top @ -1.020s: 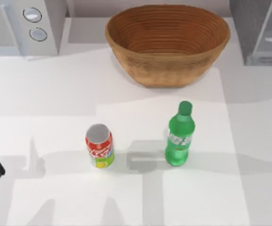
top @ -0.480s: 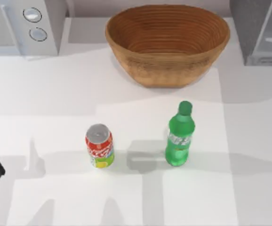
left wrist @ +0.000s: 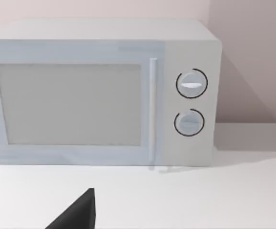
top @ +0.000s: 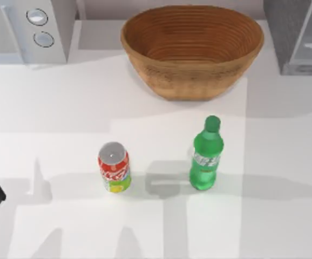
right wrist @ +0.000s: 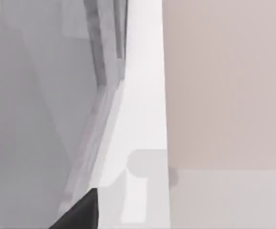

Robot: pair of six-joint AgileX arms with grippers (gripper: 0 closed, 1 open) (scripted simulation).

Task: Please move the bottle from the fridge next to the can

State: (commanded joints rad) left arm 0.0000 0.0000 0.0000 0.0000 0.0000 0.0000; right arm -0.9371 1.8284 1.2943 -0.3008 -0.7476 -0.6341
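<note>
Standing unmoved, bottle (top: pixel 205 156) remains near can (top: pixel 114 167).

A rendered kitchen setting is shown. A white microwave (top: pixel 29 29) with two round knobs is set at the far left of a white bench (top: pixel 64 108), a grey fridge (top: pixel 296 35) at the far right, and a woven basket (top: pixel 192 48) between them, against a pale wall (left wrist: pixel 248 57).
</note>
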